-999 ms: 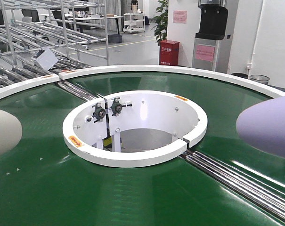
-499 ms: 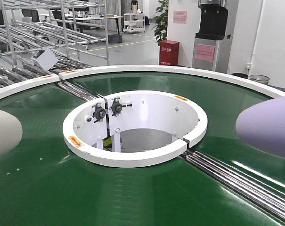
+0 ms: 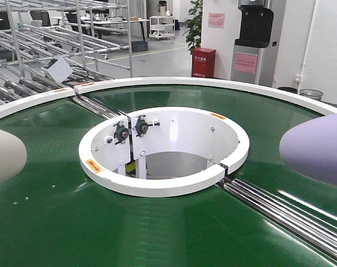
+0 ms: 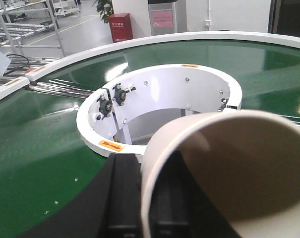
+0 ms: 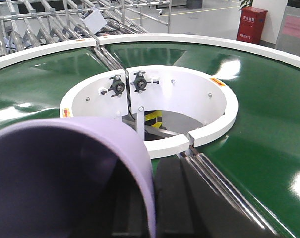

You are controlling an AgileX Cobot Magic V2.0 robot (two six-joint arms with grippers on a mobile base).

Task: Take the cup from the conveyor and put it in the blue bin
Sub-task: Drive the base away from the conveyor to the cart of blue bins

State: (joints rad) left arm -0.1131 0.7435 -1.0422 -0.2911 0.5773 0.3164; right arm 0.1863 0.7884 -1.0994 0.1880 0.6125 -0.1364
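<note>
- The left gripper (image 4: pixel 147 201) is clamped on the wall of a cream cup (image 4: pixel 224 168), with 1 dark finger inside the rim and 1 outside. The right gripper (image 5: pixel 152 203) pinches a lilac cup (image 5: pixel 65 168) the same way.
- Both cups hang on their sides above the green belt of the conveyor (image 3: pixel 157 222), bottoms pointing forward, cream at the left and lilac at the right, well apart.
- The blue bin is in none of the 3 views, so I'd say the carry comes next. Keep each pinch firm, swing smoothly, and release only over the bin's mouth.
- A rim pinch could let a cup pivot, so no jerks.
- The cups look plain, smooth and thin-walled, and the cream one seems empty.
</note>
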